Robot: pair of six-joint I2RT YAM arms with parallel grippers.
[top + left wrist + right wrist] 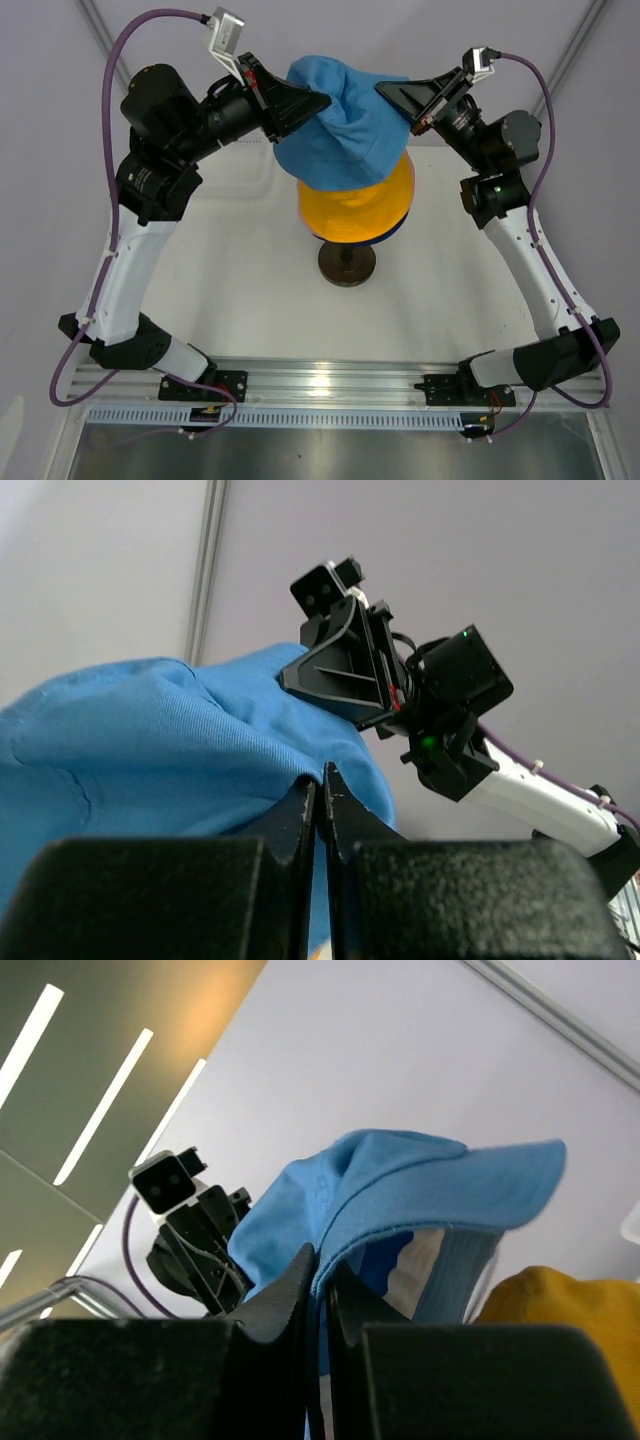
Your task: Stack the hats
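Both grippers hold the light blue hat [345, 120] stretched between them above the stack. My left gripper [322, 99] is shut on its left brim, and my right gripper [383, 91] is shut on its right brim. Below it the yellow-orange hat [362, 208] sits on top of the stack, with a strip of the dark blue hat [398, 228] showing under its right edge. The pink hat is hidden. In the left wrist view the light blue hat [150, 740] fills the left side. In the right wrist view the light blue hat [400, 1185] hangs above the yellow-orange hat [565, 1310].
The stack sits on a dark round stand [347, 262] at the middle of the white table [240, 290]. A metal rail [330, 380] carrying both arm bases runs along the near edge.
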